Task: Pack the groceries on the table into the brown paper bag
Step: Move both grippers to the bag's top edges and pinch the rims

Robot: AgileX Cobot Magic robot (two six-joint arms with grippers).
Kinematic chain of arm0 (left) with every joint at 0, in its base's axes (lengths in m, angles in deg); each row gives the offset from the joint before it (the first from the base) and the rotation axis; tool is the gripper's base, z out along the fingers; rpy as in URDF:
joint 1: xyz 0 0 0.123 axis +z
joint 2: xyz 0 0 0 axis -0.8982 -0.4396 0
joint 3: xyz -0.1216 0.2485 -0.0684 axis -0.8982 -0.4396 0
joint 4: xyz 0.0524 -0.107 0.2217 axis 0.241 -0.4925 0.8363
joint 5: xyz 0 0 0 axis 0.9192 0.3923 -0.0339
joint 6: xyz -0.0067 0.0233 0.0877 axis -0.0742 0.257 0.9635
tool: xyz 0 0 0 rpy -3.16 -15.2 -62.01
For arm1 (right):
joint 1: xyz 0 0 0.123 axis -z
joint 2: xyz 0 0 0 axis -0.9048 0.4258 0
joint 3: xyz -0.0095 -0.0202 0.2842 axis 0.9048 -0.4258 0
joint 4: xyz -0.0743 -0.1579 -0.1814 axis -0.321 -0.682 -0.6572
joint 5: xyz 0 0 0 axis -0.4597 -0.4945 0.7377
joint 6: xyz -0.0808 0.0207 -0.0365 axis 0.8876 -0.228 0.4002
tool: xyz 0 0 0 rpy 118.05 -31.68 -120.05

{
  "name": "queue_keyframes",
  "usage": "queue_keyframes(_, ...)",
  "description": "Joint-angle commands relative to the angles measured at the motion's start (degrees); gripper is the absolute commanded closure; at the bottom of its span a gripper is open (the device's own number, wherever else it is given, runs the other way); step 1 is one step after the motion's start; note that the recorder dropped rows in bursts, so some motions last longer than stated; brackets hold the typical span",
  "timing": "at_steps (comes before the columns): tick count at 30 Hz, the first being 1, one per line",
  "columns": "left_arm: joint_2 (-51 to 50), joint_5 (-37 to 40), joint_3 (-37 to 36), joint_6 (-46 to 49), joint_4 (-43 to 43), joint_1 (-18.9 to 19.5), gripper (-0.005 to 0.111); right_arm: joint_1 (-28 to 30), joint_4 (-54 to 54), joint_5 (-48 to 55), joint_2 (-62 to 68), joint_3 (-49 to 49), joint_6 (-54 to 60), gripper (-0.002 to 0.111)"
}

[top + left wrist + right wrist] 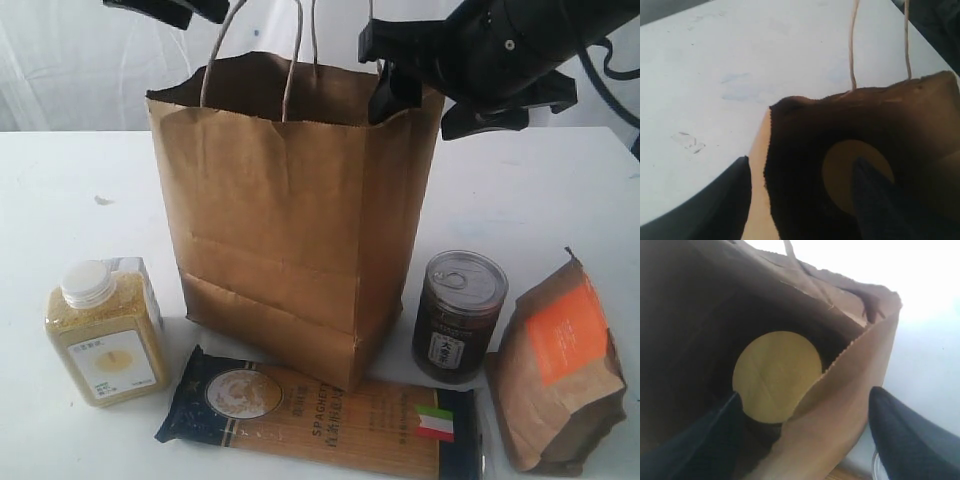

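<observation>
Reaching in from the exterior view's upper right, the right gripper point(430, 108) straddles the rim of the upright brown paper bag point(290, 230) on the table point(70, 190). In the left wrist view, the left gripper point(802, 162) is spread wide across the rim, with a flat tan disc deep inside the bag. In the right wrist view, the fingers stand wide with the creased wall between them.

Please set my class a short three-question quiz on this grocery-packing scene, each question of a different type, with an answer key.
1. True or false: the spaghetti packet lies on the table in front of the brown paper bag.
2. Where does the dark can stand? A) inside the bag B) between the bag and the orange-labelled pouch C) on top of the spaghetti packet
3. How many groceries show outside the bag in the exterior view?
Key: 1 true; 2 B; 3 four.
</observation>
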Motion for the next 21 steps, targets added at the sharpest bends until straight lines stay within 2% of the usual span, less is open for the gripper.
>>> queue_keyframes(1,-1.1,0.9,-1.5,2.2,0.3,-1.0,0.045,0.3,-0.8,0.8,-0.1,0.3,1.0,0.043)
queue_keyframes(4,-1.1,0.8,-1.5,1.9,3.5,-1.0,0.045,0.3,-0.8,0.8,-0.1,0.3,1.5,0.043)
queue_keyframes(21,-4.4,2.0,-1.5,1.7,2.4,-1.0,0.046,0.3,-0.8,1.9,0.1,0.3,2.1,0.043)
